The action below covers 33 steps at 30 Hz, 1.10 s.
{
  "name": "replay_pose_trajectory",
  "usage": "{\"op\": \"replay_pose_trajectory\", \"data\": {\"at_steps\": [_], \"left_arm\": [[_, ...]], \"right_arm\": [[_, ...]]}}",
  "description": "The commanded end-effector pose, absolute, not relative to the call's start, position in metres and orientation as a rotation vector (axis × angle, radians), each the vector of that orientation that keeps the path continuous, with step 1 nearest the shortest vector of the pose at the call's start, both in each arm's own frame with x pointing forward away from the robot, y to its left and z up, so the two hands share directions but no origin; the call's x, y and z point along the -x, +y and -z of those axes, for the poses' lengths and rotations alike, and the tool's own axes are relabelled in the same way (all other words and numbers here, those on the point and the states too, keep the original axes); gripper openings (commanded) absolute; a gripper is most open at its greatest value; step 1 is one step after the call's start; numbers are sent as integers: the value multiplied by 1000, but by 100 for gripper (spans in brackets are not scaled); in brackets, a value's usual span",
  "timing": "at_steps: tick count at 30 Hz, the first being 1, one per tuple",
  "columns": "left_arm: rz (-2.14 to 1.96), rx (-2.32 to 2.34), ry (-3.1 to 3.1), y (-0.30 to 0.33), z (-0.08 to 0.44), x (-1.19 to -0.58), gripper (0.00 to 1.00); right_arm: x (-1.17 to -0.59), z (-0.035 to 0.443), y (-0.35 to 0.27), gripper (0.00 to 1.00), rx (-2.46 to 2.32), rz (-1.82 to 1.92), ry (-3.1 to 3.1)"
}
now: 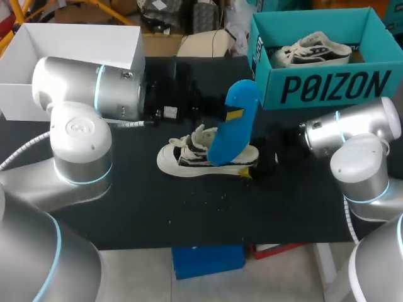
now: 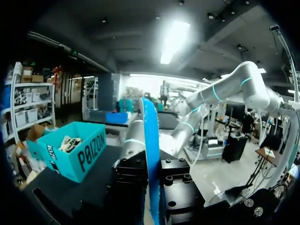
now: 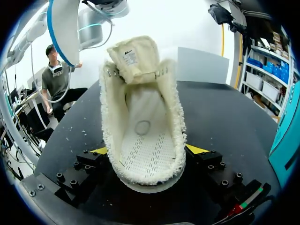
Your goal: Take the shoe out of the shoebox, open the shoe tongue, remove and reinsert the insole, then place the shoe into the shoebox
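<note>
now the shoe (image 1: 186, 157) lies on its sole on the black table (image 1: 189, 217), the right gripper (image 3: 147, 150) clamped on its heel, the left gripper (image 1: 234, 114) just above it pinching the blue insole (image 1: 225, 146) upright, the teal shoebox (image 1: 327, 88) behind it.

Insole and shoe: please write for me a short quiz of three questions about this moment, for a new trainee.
1. True or false: the blue insole lies flat inside the shoe.
2. Which gripper grips this shoe at its heel? A) left B) right C) neither
3. Fill in: a second shoe lies in the ___ shoebox.
Key: 1 false, the left gripper holds it up, outside the shoe; 2 B, the right gripper; 3 teal.
</note>
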<state>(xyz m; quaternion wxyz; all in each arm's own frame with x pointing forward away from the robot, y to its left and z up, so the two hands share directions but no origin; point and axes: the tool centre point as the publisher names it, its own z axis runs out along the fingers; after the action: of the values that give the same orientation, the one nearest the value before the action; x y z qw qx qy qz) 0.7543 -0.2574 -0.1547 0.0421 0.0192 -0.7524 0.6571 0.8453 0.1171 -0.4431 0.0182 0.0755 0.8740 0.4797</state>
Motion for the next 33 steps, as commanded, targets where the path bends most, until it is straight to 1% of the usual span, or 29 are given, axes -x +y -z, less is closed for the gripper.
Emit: {"op": "replay_pose_trajectory", "data": {"at_steps": [1,17,25,33], "left_arm": [[-2153,-81,-2182,-255,142,-749,0],[-2201,-155,-1949,-255,54,-738,0],[-2214,-119,-1825,-269,13,-705,0],[-2167,-69,-1771,-283,-12,-667,0]], "right_arm": [[-847,444,118,0,-237,-1489,2715],[-847,444,118,0,-237,-1489,2715],[-847,444,118,0,-237,-1489,2715],[-847,444,118,0,-237,-1489,2715]]}}
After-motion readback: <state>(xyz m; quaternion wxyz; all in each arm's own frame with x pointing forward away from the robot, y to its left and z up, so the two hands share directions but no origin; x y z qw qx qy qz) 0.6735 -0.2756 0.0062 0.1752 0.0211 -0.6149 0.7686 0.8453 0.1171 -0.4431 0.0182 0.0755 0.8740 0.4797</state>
